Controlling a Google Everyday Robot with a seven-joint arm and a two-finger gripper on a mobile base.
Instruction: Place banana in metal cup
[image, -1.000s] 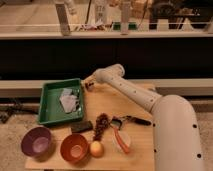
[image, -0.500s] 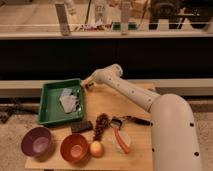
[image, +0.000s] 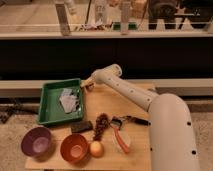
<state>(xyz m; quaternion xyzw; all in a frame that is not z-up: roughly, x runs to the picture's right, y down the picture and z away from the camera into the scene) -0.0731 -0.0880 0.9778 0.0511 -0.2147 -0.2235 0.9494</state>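
At centre frame, on a wooden table, one arm and assorted items.

1. Arm: white, bulky at the lower right of the frame, running up and left across the table to a bend above the centre.
2. Gripper: beyond that bend, pointing left and slightly down, just beside the upper right corner of the tray. Whether it is apart or together cannot be told. A small tan patch shows at its tip, and what that patch is cannot be told.
3. Tray: green, rectangular, at the left of the table, long side running toward the top of the frame.
4. Pale lump: whitish and shiny, lying inside the tray toward its right half. Whether this is the cup cannot be told.
5. Banana: cannot be picked out with certainty anywhere on the table, so its place stays unsettled.
6. Purple bowl: lower left, upright, below the tray.
7. Orange bowl: just right of the purple bowl, upright.
8. Round fruit: yellow-orange, touching or just beside the orange bowl's right side.
9. Black block: small and flat, between the tray's lower right corner and the orange bowl.
10. Brown cluster: dark and elongated, just right of the black block.
11. Orange tool: slender, lying right of the cluster, near the arm's base.
12. Shelf: along the top of the frame, bearing upright bottles, well apart from the table.
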